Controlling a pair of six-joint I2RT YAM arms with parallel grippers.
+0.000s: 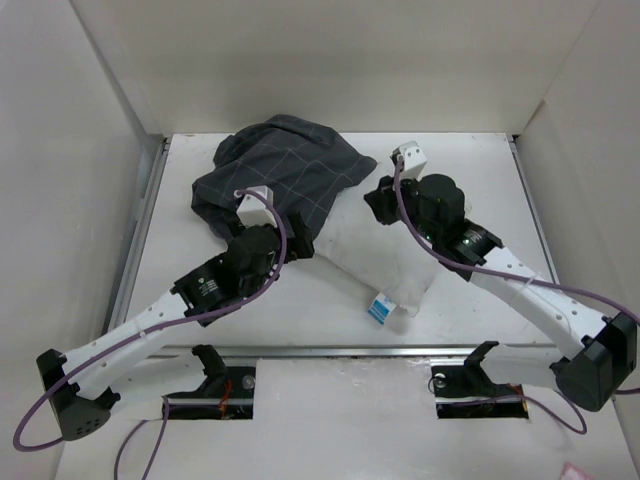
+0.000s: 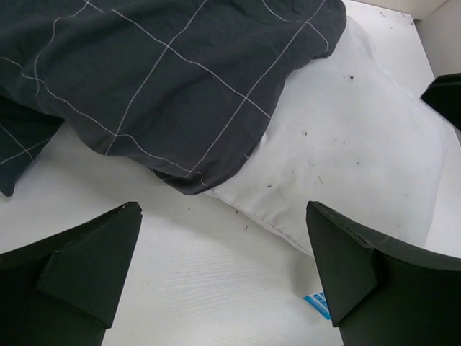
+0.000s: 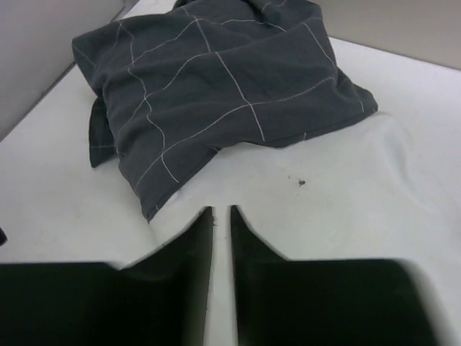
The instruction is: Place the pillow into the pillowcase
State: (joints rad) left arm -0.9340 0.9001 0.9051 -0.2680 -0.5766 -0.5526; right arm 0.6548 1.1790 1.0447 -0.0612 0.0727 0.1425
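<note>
Charcoal woven cloth with a thin pale grid, the pillowcase [image 1: 275, 175] lies rumpled at the far left of the white worktop [image 1: 300, 310]. It is drawn over the far end of the pillow [image 1: 370, 265], whose soft, speckled white body lies bare toward the near right, a small blue-and-white tag [image 1: 380, 308] at its near edge. My left claw [image 2: 223, 209] stands wide apart over the case's hem, my right claw [image 3: 221, 213] is drawn together to a thin slit high over the bare cushion, and from above my left arm [image 1: 200, 290] masks the case's near corner, with pale walls [image 1: 100, 200] boxing in the worktop.
</note>
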